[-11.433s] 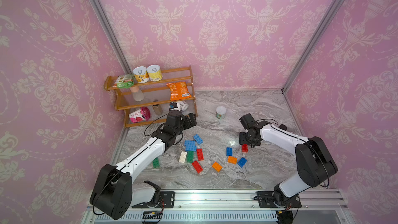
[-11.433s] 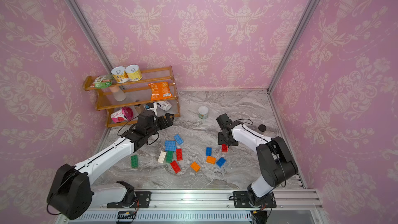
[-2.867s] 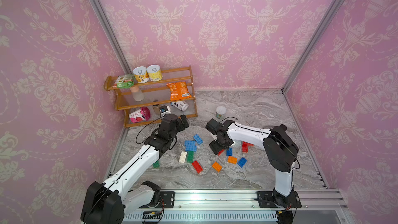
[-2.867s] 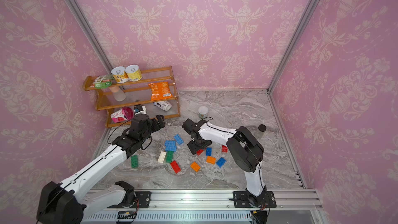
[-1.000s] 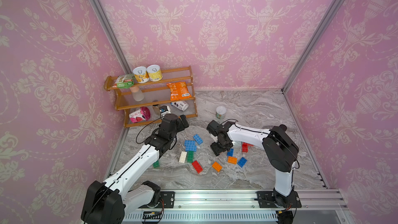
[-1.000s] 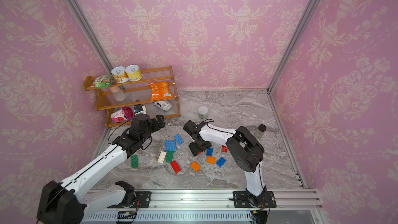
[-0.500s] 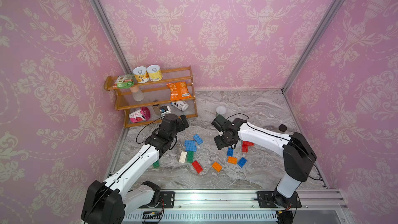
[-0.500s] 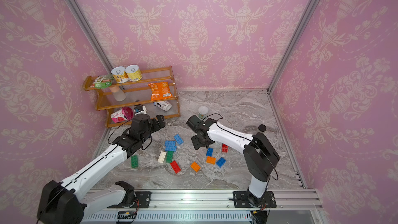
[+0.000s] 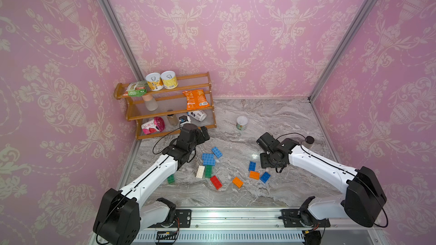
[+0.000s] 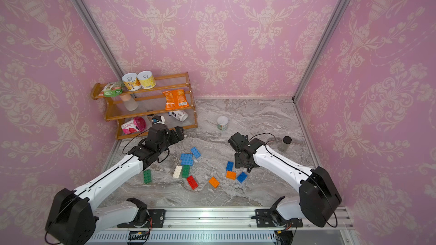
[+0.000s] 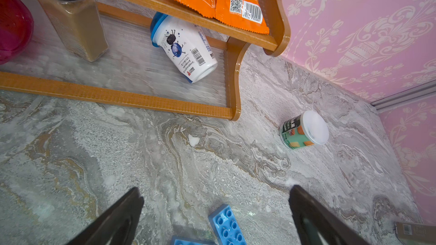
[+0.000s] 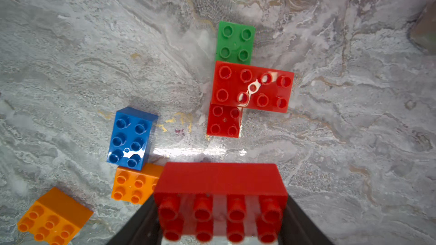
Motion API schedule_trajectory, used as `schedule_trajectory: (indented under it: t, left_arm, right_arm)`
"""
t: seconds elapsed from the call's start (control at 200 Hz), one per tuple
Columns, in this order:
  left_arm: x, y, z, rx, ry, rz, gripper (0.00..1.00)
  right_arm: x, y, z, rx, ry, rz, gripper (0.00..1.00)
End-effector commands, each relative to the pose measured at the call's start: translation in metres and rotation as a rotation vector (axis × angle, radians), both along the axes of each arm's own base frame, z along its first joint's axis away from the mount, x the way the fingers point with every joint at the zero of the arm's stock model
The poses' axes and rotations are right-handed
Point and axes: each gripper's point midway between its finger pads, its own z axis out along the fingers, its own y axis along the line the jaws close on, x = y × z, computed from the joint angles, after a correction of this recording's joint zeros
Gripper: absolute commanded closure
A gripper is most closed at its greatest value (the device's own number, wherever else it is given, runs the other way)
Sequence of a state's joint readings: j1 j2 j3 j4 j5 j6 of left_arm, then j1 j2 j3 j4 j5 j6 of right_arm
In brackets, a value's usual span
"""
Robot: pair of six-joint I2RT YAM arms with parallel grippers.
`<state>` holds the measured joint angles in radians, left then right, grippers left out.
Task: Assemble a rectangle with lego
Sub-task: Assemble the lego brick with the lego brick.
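Lego bricks lie scattered on the marble table, all out in front of the wooden rack. One red eight-stud brick is pinched across its short ends by the right claw, studs facing the wrist camera, well apart from the rack.

On the table under it, in the right wrist view, a red eight-stud brick lies on top of a green brick and another red brick, bridging them. A blue six-stud brick and two orange bricks lie beside them.

Closer to the rack, in a top view, a slanted blue brick lies by a blue pair. Farther from the rack, a white brick and a green brick lie side by side, with a red brick near them.

The left claw is spread wide just off the rack's lower front corner, with the slanted blue brick's end well below the level of its fingers. A white-lidded cup stands near the rack's end.
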<state>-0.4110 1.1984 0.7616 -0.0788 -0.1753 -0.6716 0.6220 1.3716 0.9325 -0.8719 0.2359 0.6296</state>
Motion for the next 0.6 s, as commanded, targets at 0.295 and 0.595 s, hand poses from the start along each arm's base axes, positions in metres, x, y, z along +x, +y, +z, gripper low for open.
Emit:
schedule_trajectory:
  t: [0.295, 0.595]
  left_arm:
    - [0.010, -0.017, 0.016, -0.053, -0.026, -0.039, 0.01]
    - [0.011, -0.016, 0.014, -0.045, -0.019, -0.035, 0.01]
  right_arm:
    - [0.011, -0.008, -0.029, 0.086, 0.041, -0.089, 0.63]
    - [0.020, -0.015, -0.040, 0.079, 0.059, -0.111, 0.62]
